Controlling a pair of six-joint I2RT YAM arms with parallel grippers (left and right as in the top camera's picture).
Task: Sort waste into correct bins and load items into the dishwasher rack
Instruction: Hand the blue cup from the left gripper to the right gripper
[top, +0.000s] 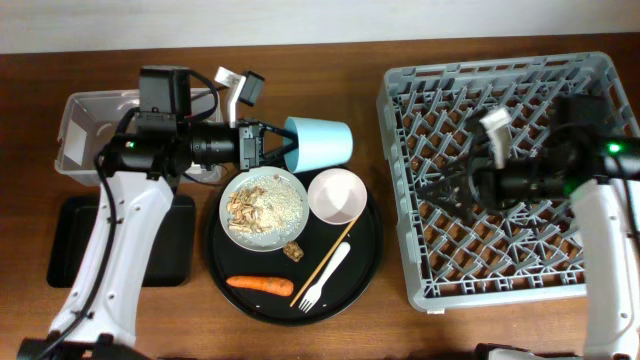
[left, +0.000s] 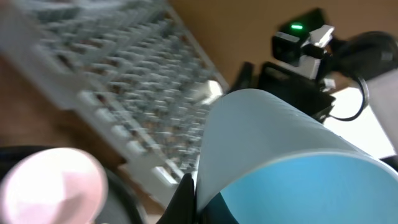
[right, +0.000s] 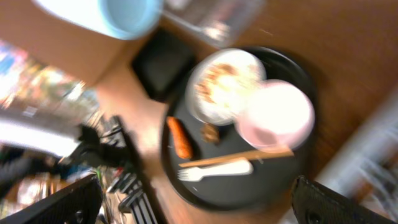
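My left gripper (top: 282, 148) is shut on the rim of the small blue cup (top: 322, 142), which lies on its side above the round tray's back edge. In the left wrist view the fingers (left: 186, 198) pinch the cup wall (left: 280, 149). On the white plate (top: 264, 208) lies rice with scraps. Beside it stand the pink bowl (top: 337, 195) and a brown lump (top: 293, 250), with the carrot (top: 260, 284), fork (top: 325, 275) and chopstick (top: 328, 258) in front. My right gripper (top: 440, 188) hangs open and empty over the dishwasher rack (top: 500, 100).
The round black tray (top: 365, 255) holds the dishes at the table's middle. At the left stand the clear tub (top: 90, 125) and, in front of it, the shallow black tray (top: 125, 245). The right wrist view is blurred and shows the round tray (right: 261, 186) from afar.
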